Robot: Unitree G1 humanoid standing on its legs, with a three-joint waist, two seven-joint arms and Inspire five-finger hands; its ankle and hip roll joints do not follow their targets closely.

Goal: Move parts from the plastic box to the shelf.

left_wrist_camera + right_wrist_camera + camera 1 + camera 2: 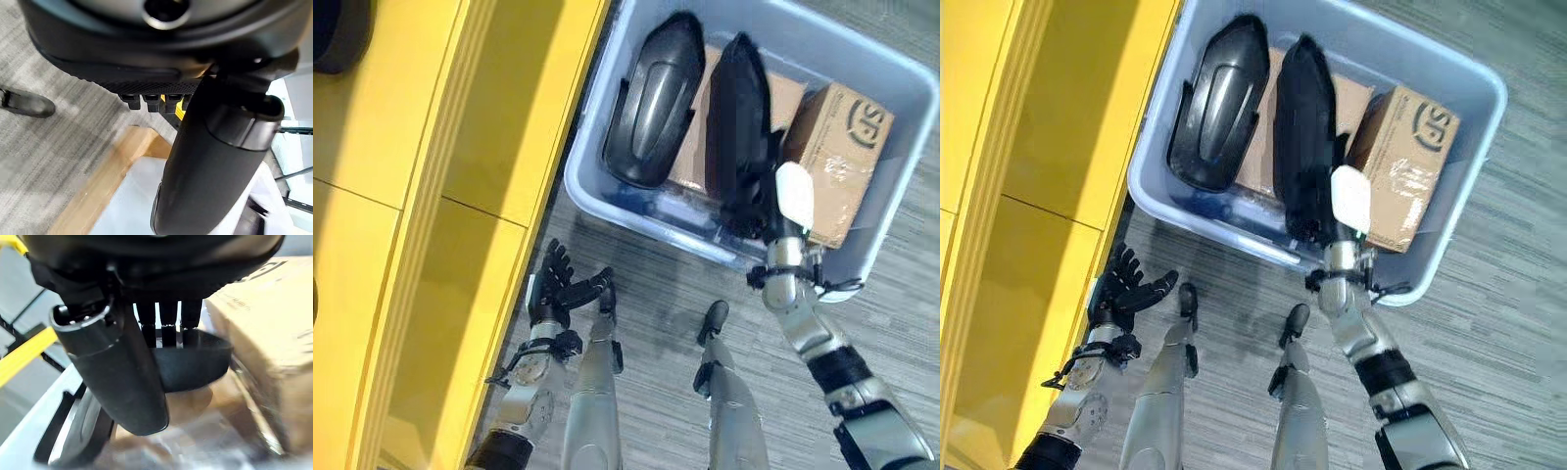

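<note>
1. A pale blue plastic box point(886, 225) sits on a tan support above the grey floor point(1489, 352), at about 1 o'clock in the left eye view, just beside the yellow shelf point(431, 196) that fills the 9 o'clock side
2. Inside the box lie two black parts: the left part point(654, 98), broad and rounded, leans toward the wall nearest the shelf; the right part point(736, 127), narrower, stands on edge near the middle of the box
3. A brown cardboard carton point(837, 157) rests at the 3 o'clock end of the box, just beside the right part; a flatter tan piece of cardboard point(1261, 157) shows between and under the two black parts
4. The right hand point(773, 211) reaches over the near rim into the box, its white-covered back toward the carton; in the right wrist view its fingers point(168, 325) curl over the edge of the right part with the thumb set opposite them, as the hand closes on that part
5. The left hand point(1126, 289) hangs over the floor at about 7 o'clock, near the shelf's edge and well apart from the box; its fingers are spread and relaxed and hold nothing
6. Both parts are in the box
</note>
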